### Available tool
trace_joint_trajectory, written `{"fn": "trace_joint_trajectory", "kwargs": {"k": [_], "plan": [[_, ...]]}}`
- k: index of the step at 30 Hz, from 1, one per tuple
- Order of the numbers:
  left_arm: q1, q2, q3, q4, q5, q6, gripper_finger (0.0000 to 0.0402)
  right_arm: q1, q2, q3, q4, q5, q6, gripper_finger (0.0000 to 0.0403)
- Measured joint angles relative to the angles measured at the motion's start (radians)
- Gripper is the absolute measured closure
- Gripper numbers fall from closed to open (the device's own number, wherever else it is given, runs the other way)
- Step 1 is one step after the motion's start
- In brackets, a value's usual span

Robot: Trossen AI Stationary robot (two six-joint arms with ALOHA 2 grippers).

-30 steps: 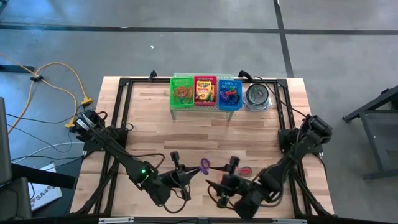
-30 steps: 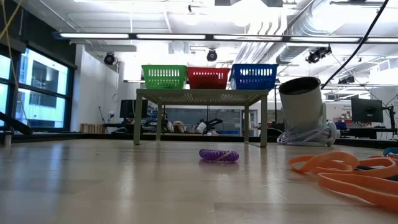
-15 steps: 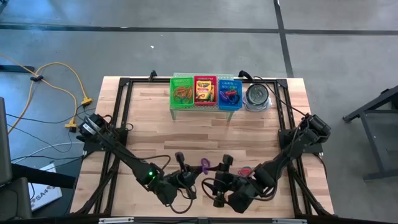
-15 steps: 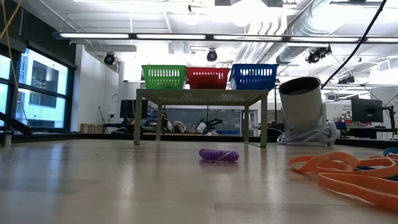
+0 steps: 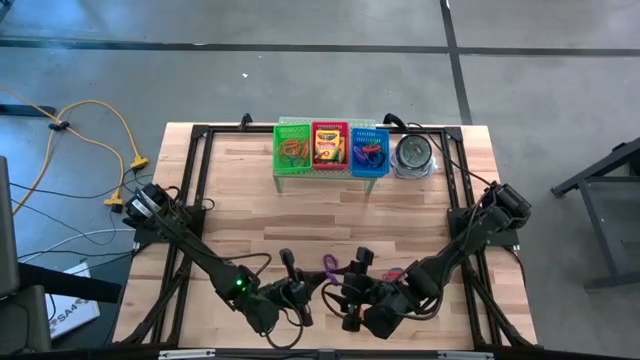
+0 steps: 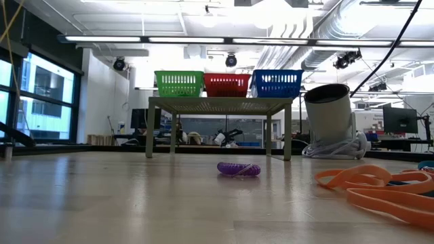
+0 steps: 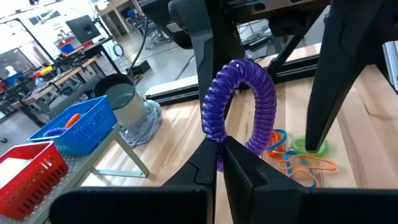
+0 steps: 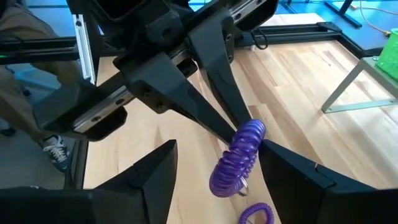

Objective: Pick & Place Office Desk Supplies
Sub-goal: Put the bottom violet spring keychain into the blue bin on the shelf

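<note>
While your left gripper (image 7: 219, 146) is high over the front of the table (image 5: 240, 190), its 2 fingers are pinched tight on a purple coil band (image 7: 241, 99), and the loop stands up above the tips. Your right gripper (image 8: 214, 165) faces it from the other side, very close. Its fingers stand about half apart, with the purple coil band between them, and you cannot tell if they touch it. A second purple coil (image 6: 239, 169) lies flat on the wood near the middle of the table. Orange bands (image 6: 369, 186) lie in a loose bunch on the wood, and a green band (image 7: 309, 145) lies just beside some of them. At the far edge, a small stand holds 3 baskets in a row. Your green basket (image 5: 293, 148) has orange bands in it. Your red basket (image 5: 329, 146) holds the crayon boxes (image 5: 328, 143). Your blue basket (image 5: 369, 152) has some bands too. A round metal tin (image 5: 412, 154) stands just beside the blue basket.
</note>
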Motion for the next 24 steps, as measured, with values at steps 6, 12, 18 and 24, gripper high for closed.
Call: {"fn": "trace_joint_trajectory", "kwargs": {"k": [6, 12, 18, 24], "plan": [[0.000, 0.000, 0.000, 0.000, 0.001, 0.008, 0.0396, 0.000, 0.000, 0.000, -0.005, -0.006, -0.006, 0.0212], [-0.001, 0.000, 0.000, -0.002, 0.003, 0.019, 0.0396, 0.000, 0.000, 0.000, -0.052, -0.003, -0.007, 0.0318], [-0.007, 0.000, 0.000, -0.001, 0.028, 0.045, 0.0388, 0.000, 0.000, 0.000, -0.058, -0.028, -0.023, 0.0384], [-0.004, 0.000, 0.000, 0.004, 0.019, 0.088, 0.0372, 0.000, 0.000, 0.000, -0.060, -0.040, -0.020, 0.0385]]}}
